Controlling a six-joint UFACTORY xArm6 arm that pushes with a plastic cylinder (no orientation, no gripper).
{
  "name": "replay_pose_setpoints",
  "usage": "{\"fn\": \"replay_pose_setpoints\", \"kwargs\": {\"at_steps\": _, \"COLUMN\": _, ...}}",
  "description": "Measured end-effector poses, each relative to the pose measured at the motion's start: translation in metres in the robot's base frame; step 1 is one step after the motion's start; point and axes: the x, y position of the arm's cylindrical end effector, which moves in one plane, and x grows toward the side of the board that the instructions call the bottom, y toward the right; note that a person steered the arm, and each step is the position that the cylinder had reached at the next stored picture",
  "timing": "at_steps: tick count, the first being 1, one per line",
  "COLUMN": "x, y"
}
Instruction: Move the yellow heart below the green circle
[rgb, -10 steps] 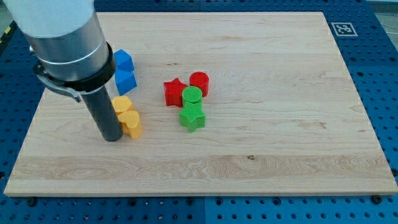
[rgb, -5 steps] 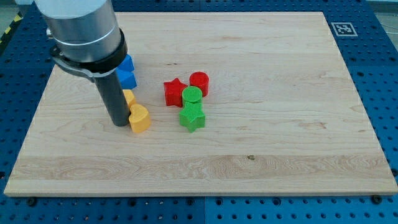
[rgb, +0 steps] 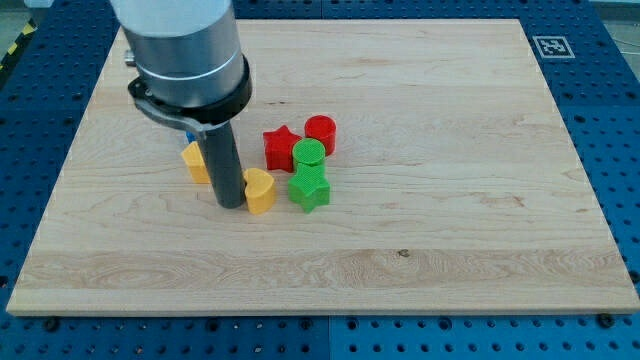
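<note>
Wooden worktop (rgb: 450, 250) on blue pegboard. From the view's left: yellow block (rgb: 193, 161), shape unclear, partly behind the rod; my tip (rgb: 231, 204) touching the yellow heart's (rgb: 259, 191) left side; no pincer on this rig, so no jaw state to tell. Heart sits just left of green star (rgb: 309, 187), lower left of green circle (rgb: 309, 154). Red star (rgb: 281, 147) and red circle (rgb: 320, 132) toward the view's top.

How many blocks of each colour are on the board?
Yellow: 2, a heart and another block
Red: 2, a star and a circle
Green: 2, a circle and a star
Blue: 2, mostly hidden by the arm
Total: 8
</note>
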Motion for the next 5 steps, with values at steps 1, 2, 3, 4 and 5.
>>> {"fn": "replay_pose_setpoints", "kwargs": {"at_steps": 1, "x": -0.013, "y": 0.004}}
{"fn": "replay_pose_setpoints", "kwargs": {"at_steps": 2, "x": -0.013, "y": 0.007}}
{"fn": "replay_pose_setpoints", "kwargs": {"at_steps": 3, "x": -0.013, "y": 0.026}}
{"fn": "replay_pose_setpoints", "kwargs": {"at_steps": 4, "x": -0.012, "y": 0.044}}
{"fn": "replay_pose_setpoints", "kwargs": {"at_steps": 5, "x": -0.012, "y": 0.050}}
